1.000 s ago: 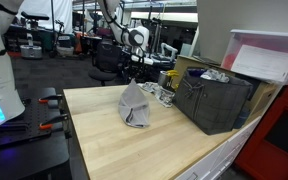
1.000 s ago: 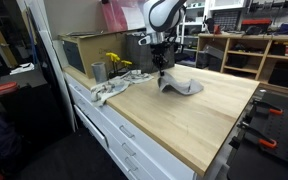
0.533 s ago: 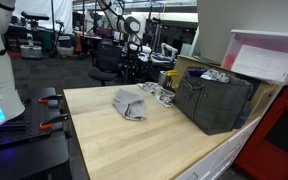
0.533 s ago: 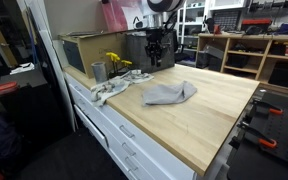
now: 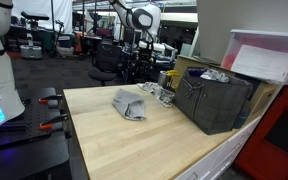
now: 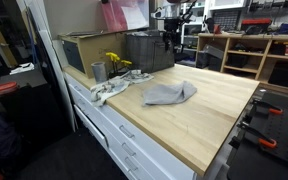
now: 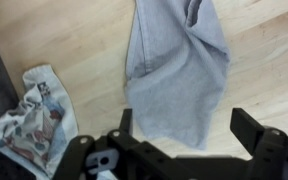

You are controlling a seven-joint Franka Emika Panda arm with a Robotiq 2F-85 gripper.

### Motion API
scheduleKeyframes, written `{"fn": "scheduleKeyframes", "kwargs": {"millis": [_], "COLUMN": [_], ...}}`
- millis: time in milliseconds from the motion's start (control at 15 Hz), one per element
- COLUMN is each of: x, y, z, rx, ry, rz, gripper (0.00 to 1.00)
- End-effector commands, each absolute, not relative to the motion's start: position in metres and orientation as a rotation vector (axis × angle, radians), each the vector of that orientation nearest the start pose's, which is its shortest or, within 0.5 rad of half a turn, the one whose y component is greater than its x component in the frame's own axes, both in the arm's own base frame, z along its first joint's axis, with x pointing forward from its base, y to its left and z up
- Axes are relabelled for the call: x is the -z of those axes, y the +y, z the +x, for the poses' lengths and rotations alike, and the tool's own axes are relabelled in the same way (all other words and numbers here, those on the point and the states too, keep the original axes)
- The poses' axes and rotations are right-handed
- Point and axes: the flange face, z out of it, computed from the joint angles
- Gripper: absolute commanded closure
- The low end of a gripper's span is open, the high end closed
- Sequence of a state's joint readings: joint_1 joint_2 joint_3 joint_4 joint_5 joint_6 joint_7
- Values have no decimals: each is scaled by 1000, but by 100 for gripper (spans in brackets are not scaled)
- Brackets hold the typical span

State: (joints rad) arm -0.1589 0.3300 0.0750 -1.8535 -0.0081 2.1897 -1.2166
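Inspection of the desk (image 5: 134, 148) found one grey cloth (image 7: 179, 70) lying loose on the wooden top, toward the middle of it in both exterior views (image 6: 170, 94). It lay crumpled and partly folded on itself, with one end bunched. Nothing pinned or gripped it. Its slack shape fitted a soft thing resting under its own weight alone.

The tool (image 7: 184, 125) hung well above the cloth and apart from it. In the wrist view its two fingers (image 7: 252, 128) stood spread wide, with nothing between them but the cloth seen far below. In an exterior view the tool (image 5: 141, 45) sat high beside the dark crate (image 5: 214, 100), clear of everything on the desk. From that height the wrist camera took in nearly the whole cloth, which I judge explains the open view.

A patterned rag (image 7: 29, 115) lay just beside the grey cloth but not touching it. In an exterior view the rag (image 6: 108, 90) lay at the desk's edge near a metal cup (image 6: 98, 71). The crate stood at the back of the desk, out of the tool's line to the cloth.
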Motion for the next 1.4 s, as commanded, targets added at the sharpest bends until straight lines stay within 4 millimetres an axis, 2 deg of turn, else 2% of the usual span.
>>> {"fn": "scheduleKeyframes", "kwargs": {"millis": [0, 267, 800, 1333], "x": [-311, -264, -184, -139], "y": [-99, -129, -172, -208], "z": [619, 619, 631, 660], "rx": [-42, -107, -171, -193], "ry": [-1516, -1365, -1167, -1122], "rz": [-2689, -2709, -2717, -2756], "gripper": [0, 0, 0, 0]}}
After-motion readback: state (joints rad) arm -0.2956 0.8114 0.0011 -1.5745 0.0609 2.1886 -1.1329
